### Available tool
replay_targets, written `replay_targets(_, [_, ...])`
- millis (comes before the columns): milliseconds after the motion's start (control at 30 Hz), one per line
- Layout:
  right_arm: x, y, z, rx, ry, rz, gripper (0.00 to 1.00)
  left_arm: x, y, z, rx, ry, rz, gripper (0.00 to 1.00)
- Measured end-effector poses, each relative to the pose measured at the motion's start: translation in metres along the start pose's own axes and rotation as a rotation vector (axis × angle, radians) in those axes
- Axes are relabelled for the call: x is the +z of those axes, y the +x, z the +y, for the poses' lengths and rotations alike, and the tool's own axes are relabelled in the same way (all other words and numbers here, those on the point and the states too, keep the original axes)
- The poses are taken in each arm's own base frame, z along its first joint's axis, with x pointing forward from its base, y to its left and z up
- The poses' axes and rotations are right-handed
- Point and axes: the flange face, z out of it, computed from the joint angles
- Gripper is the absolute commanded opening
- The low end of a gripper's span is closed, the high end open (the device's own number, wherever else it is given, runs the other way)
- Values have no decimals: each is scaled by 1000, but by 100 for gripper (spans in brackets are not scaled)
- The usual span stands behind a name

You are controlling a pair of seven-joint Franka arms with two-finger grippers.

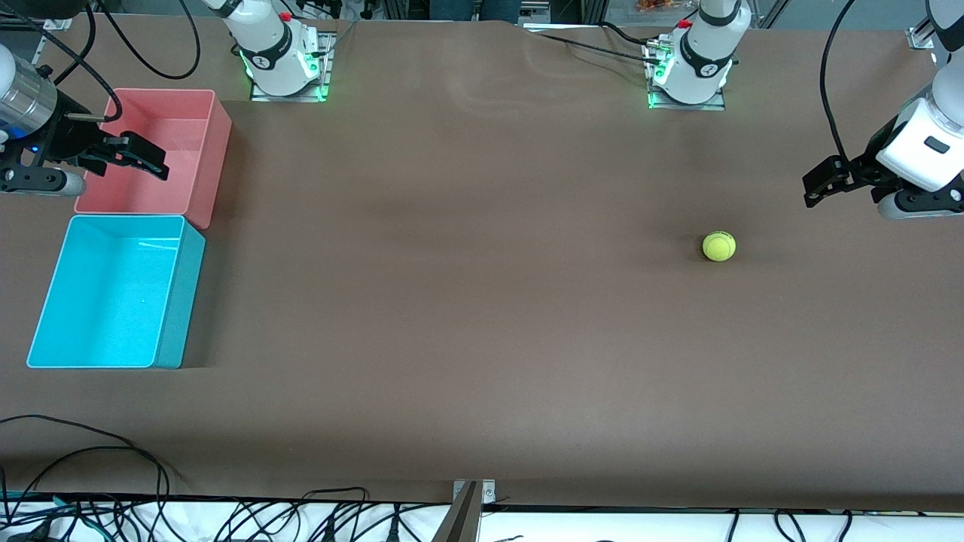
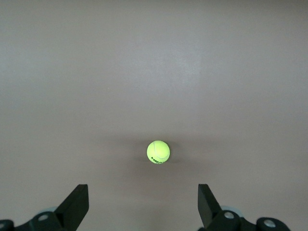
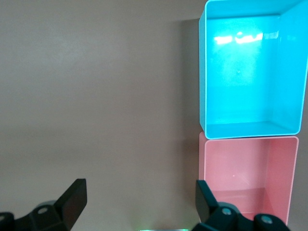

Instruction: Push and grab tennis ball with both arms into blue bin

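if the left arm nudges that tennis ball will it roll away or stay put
The tennis ball is round and sits alone on the flat brown table, so a nudge would likely send it rolling freely. Its fuzzy felt probably grips fingers well rather than slipping. It looks small and likely light, so a gentle push should do.

The small fuzzy yellow-green tennis ball (image 2: pixel 158 152) has a short line of dark letters printed on it, under its curved seam. The letters are too small to read. Each white robot arm base (image 1: pixel 280 47) has a small round black mark, and it cannot be read either. No other words or numbers show.
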Motion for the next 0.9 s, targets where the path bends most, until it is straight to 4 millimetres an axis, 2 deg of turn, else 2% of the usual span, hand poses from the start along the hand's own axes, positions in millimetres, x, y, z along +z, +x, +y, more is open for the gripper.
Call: replay_targets(900, [0,0,0,0,0,0,100,2,1,1,-4,-20,-6,100])
